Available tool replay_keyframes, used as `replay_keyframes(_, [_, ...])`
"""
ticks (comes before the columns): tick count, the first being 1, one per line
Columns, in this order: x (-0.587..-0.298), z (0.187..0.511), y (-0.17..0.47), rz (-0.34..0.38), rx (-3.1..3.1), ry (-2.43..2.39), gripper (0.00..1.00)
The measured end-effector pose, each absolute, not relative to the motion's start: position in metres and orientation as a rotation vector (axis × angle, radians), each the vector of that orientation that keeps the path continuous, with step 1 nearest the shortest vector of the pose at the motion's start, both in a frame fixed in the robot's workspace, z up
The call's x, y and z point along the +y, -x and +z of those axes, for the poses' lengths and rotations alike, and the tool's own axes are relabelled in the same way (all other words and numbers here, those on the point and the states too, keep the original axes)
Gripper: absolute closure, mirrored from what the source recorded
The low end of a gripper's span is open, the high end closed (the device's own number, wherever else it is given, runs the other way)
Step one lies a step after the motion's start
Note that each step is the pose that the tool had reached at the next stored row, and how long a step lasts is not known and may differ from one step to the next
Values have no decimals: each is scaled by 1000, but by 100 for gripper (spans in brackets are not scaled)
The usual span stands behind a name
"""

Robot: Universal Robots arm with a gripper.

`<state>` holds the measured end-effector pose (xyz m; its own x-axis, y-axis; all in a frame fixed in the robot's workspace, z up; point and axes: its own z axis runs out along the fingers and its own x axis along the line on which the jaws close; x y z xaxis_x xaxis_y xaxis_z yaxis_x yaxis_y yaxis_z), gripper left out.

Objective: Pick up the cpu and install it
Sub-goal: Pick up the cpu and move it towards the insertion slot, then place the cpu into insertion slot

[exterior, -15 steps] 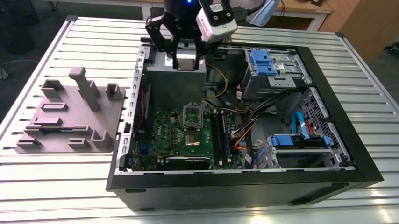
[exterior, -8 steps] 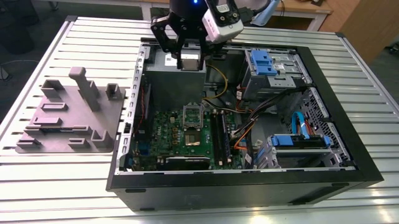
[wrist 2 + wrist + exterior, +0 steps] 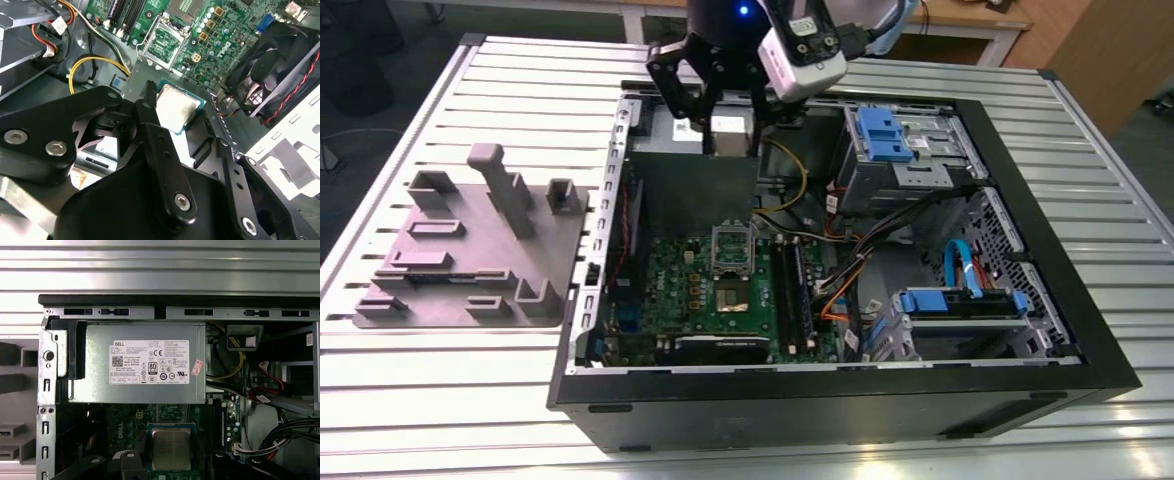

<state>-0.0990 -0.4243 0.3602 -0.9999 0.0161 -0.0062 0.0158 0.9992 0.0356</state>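
Observation:
My gripper (image 3: 730, 132) hangs above the rear of the open computer case (image 3: 1067, 330), over the grey power-supply box (image 3: 135, 365). It is shut on the cpu (image 3: 731, 137), a small flat square chip with a silver-grey top. In both wrist views the cpu (image 3: 176, 106) (image 3: 171, 449) sits between the black fingers (image 3: 146, 107), held by its edges. Below it lies the green motherboard (image 3: 680, 290), whose open cpu socket (image 3: 731, 296) has its metal frame (image 3: 731, 242) raised. The socket (image 3: 161, 43) is some way from the chip.
A grey plastic tray (image 3: 454, 300) with upright posts lies on the slatted table at the exterior view's left. Inside the case are memory sticks (image 3: 790, 285), yellow and orange cables (image 3: 790, 185), blue drive bays (image 3: 887, 135) and a black fan (image 3: 275, 65).

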Motion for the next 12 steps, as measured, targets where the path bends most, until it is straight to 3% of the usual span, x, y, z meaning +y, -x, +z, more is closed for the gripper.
replay_keyframes(12, [-433,356,94,56,3135,-29,53])
